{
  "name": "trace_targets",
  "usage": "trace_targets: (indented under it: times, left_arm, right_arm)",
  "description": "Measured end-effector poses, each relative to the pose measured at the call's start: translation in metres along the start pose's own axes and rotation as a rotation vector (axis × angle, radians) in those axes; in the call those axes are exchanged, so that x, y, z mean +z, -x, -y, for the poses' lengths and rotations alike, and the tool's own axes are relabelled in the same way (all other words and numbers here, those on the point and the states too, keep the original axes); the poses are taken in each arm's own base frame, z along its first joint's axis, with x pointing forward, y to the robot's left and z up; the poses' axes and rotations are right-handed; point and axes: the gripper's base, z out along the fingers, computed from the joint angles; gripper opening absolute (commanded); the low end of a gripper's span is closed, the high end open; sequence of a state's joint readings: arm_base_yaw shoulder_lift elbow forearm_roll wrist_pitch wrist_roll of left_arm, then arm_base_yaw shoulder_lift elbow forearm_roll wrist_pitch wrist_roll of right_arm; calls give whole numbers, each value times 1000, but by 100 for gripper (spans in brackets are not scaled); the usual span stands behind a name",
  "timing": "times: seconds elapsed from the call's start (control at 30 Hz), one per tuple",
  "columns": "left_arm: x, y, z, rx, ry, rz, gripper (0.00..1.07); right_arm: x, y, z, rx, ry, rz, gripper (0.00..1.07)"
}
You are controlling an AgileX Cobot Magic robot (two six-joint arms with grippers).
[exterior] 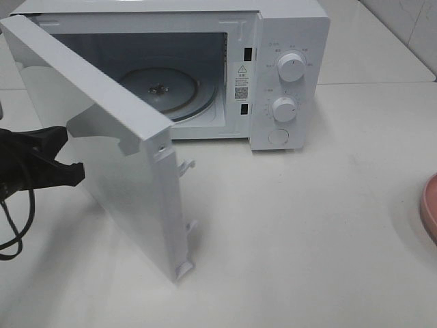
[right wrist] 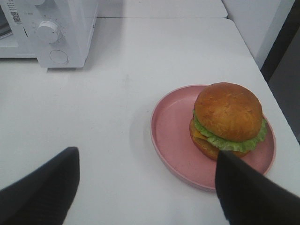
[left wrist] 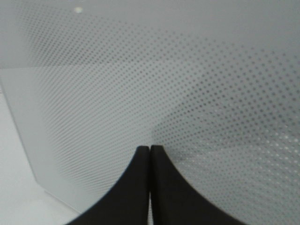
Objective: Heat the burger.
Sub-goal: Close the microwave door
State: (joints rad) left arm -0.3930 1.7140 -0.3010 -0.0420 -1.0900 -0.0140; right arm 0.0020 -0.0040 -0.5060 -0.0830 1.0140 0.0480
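The burger [right wrist: 228,117], with a golden-brown bun and green lettuce, sits on a pink plate [right wrist: 173,136] in the right wrist view. My right gripper [right wrist: 145,154] hovers open just short of the plate, nothing between its fingers [right wrist: 243,192]. In the high view only the plate's rim [exterior: 430,205] shows at the right edge; the burger is out of that frame. The white microwave [exterior: 287,61] stands with its door [exterior: 116,137] swung wide. My left gripper [exterior: 72,172] is shut, its tips [left wrist: 150,149] against the door's dotted outer face.
Inside the microwave the glass turntable [exterior: 160,89] lies bare. Two knobs [exterior: 291,67] and a round button are on the right panel. A black cable [exterior: 13,232] loops at the left edge. The table's right edge [right wrist: 262,70] runs close behind the plate.
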Motion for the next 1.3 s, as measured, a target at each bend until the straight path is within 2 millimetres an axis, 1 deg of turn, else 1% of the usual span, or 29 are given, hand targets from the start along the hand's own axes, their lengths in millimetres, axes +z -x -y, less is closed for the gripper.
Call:
trace_targets:
  times: [0.1,0.13,0.2,0.23,0.3,0.33,0.37,0.43,0.47,0.5,0.53,0.6,0.63,0.67,0.7,0.73,0.8,0.83,0.87,0.93,0.97,1.03,1.13,1.2,1.3]
  left_arm:
    - [5,1,5,1,-15,5,0]
    - [11,3,12,6,-37,11,0]
    - [13,4,15,6,-44,16,0]
    - [18,6,20,6,-58,21,0]
    - [20,7,23,4,-61,24,0]
    - [26,9,28,1,-70,25,0]
    - [26,9,28,1,-70,25,0]
    - [37,12,34,-5,-75,19,0]
    - [37,12,34,-5,-75,19,0]
    - [43,14,39,-2,-86,12,0]
    - [43,14,39,-2,-86,12,0]
    - [52,21,46,4,-100,19,0]
    - [52,21,46,4,-100,19,0]
    - [59,26,49,8,-100,29,0]
    - [59,26,49,8,-100,29,0]
    - [66,29,51,4,-98,27,0]
    - [69,31,52,2,-99,26,0]
    - [75,33,53,0,-98,23,0]
    - [75,33,53,0,-98,23,0]
    - [84,36,55,-2,-98,17,0]
    - [84,36,55,-2,-98,17,0]
    - [96,40,58,-6,-99,16,0]
    - [99,41,59,-6,-100,13,0]
    - [109,42,63,-2,-110,1,0]
    - [111,42,66,4,-119,-3,0]
  right_arm:
    - [0,0,0,0,0,0,76]
    - [0,0,0,0,0,0,76]
    - [0,0,0,0,0,0,76]
    - [0,0,0,0,0,0,76]
    - [0,0,0,0,0,0,76]
    - [0,0,0,0,0,0,76]
    - [0,0,0,0,0,0,76]
    - [0,0,0,0,0,0,76]
    - [0,0,0,0,0,0,76]
    - [0,0,0,0,0,0,76]
    - [0,0,0,0,0,0,76]
    - [0,0,0,0,0,0,76]
    - [0,0,0,0,0,0,76]
    - [0,0,0,0,0,0,76]
    - [0,0,0,0,0,0,76]
    - [0,0,0,0,0,0,76]
    - [0,0,0,0,0,0,76]
    - [0,0,0,0,0,0,76]
    - [0,0,0,0,0,0,76]
    - [0,0,0,0,0,0,76]
    - [0,0,0,0,0,0,76]
    - [0,0,0,0,0,0,76]
    - [0,0,0,0,0,0,76]
    - [0,0,0,0,0,0,76]
    - [0,0,0,0,0,0,76]
